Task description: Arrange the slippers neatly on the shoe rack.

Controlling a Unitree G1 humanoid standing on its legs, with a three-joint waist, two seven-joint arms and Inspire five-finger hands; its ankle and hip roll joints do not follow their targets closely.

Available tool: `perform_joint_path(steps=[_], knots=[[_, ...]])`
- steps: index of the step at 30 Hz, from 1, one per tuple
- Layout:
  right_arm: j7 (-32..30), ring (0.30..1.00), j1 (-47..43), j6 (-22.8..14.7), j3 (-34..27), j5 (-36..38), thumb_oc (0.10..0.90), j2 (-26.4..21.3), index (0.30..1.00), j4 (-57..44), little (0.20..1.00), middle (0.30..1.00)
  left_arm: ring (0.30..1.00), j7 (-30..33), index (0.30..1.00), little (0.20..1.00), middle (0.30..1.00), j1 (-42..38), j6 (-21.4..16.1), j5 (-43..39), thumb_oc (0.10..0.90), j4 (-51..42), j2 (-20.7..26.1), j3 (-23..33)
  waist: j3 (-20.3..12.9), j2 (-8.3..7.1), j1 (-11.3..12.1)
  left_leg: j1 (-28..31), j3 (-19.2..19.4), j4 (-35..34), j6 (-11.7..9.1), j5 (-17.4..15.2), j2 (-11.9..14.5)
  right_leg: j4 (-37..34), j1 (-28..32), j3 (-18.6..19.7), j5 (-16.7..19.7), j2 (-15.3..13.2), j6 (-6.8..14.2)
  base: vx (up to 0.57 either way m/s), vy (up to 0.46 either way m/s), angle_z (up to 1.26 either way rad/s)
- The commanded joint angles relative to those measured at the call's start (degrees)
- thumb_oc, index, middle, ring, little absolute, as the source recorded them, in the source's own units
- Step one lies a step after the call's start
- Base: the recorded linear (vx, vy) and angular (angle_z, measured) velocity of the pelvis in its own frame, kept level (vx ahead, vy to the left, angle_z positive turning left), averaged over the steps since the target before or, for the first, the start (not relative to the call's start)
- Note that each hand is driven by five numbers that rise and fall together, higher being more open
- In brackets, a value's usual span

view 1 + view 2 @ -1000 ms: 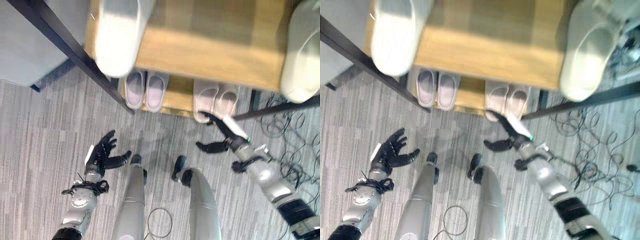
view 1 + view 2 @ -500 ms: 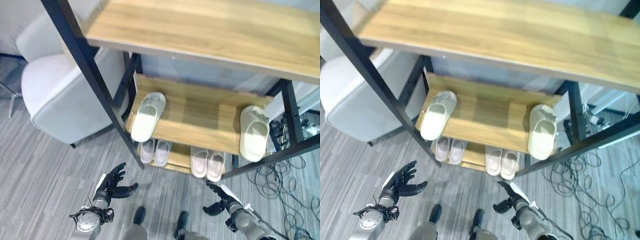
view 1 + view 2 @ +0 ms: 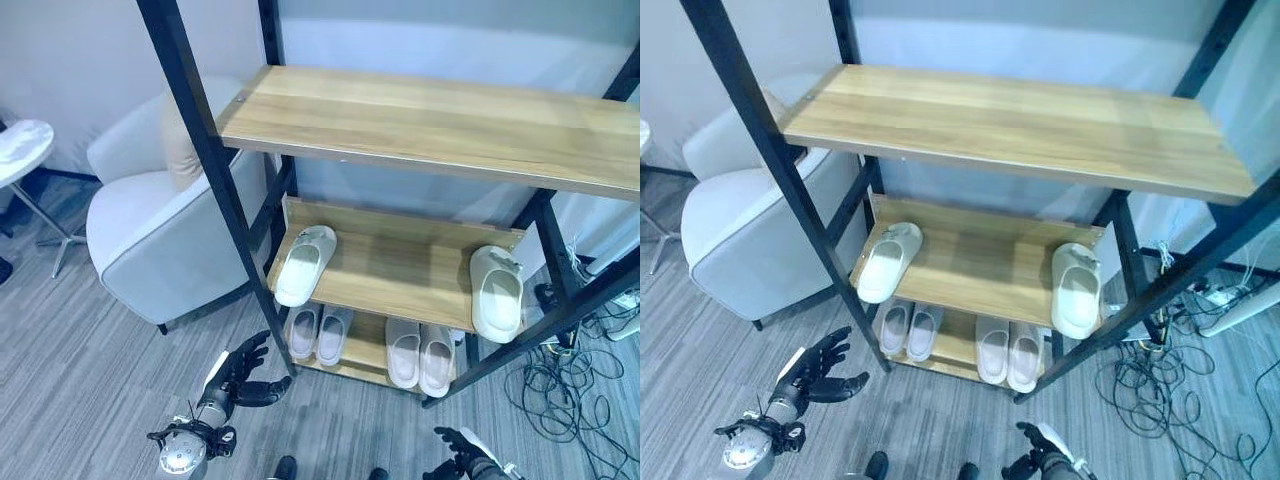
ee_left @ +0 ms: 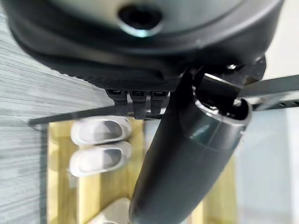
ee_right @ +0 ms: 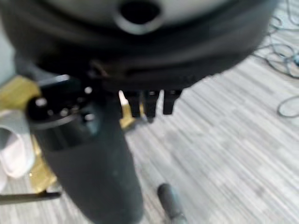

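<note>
The shoe rack (image 3: 215, 170) has black posts and wooden shelves. On its middle shelf (image 3: 400, 262) lie two cream slippers far apart, one at the left end (image 3: 305, 265) and one at the right end (image 3: 497, 293). The bottom shelf holds a pale pair on the left (image 3: 318, 333) and a cream pair on the right (image 3: 420, 355). My left hand (image 3: 238, 375) hovers open and empty over the floor in front of the rack's left post. My right hand (image 3: 462, 466) is low in front of the rack's right side, open and empty.
A grey armchair (image 3: 160, 230) stands against the rack's left side, with a white round side table (image 3: 20, 150) further left. Black cables (image 3: 560, 390) lie on the carpet by the rack's right post. The top shelf (image 3: 430, 115) is broad, bare wood.
The camera has swung up and back, so the whole rack now shows. My right hand has drawn away from the bottom right pair. My left hand stays open and has risen.
</note>
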Motion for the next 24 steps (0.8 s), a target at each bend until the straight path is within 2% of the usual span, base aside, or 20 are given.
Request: perform_joint_path(steps=[1, 14, 20, 21, 24], knots=[[-2.4, 0.9, -1.0, -0.7, -1.2, -0.4, 0.8, -0.7, 0.9, 0.4, 0.9, 0.9, 0.9, -1.3, 0.9, 0.9, 0.9, -1.3, -3.9, -2.0, 0.8, -8.5, 1.4, -0.3, -2.3, -1.84, 0.1, -3.0, 2.2, -1.6, -1.9, 3.4, -2.0, 0.8, 4.2, -1.6, -8.5, -1.2, 3.1, 0.04, 0.007, -0.02], [-2.3, 0.9, -0.5, -0.6, -1.4, -0.1, 0.8, 0.1, 0.9, 0.1, 0.9, 0.9, 0.9, -0.1, 0.9, 0.9, 0.9, -1.8, -5.3, -2.1, 0.8, -20.1, 2.7, 3.1, -2.7, -2.11, 0.2, -0.9, 3.5, -1.6, -1.2, 1.6, -1.9, 0.8, 5.5, -0.6, -8.7, -1.5, 3.7, 0.01, 0.01, -0.02], [-1.9, 0.9, -0.3, -0.5, -1.1, -0.3, 0.8, 0.4, 0.9, -0.1, 0.9, 0.9, 0.9, 1.9, 0.9, 0.9, 0.9, -4.3, -6.0, 2.2, 0.8, -21.9, 4.3, 3.4, -3.0, -2.59, -0.1, -0.5, 4.1, -1.6, -1.2, 1.0, -1.8, 0.8, 5.7, -0.4, -8.6, -1.8, 3.8, 0.02, 0.031, -0.03], [-2.0, 0.9, -0.4, -0.5, -1.0, -0.3, 0.8, 0.5, 0.9, 0.0, 0.9, 0.9, 0.9, 3.5, 0.9, 0.9, 0.9, -5.8, -6.3, 5.5, 0.8, -22.2, 4.9, 3.4, -3.2, -2.76, -0.3, -0.4, 4.2, -1.6, -1.3, 0.8, -1.7, 0.8, 5.7, -0.4, -8.5, -1.8, 3.9, 0.0, 0.0, 0.0], [-1.9, 0.9, -0.4, -0.5, -0.9, -0.5, 0.8, 0.6, 0.9, -0.2, 0.9, 0.9, 0.9, 5.1, 0.9, 0.9, 0.9, -7.2, -6.5, 8.8, 0.8, -21.9, 5.3, 3.2, -3.2, -2.99, -0.4, -0.3, 4.4, -1.6, -1.2, 0.6, -1.8, 0.8, 5.7, -0.3, -8.4, -1.9, 4.1, 0.01, 0.028, -0.01]])
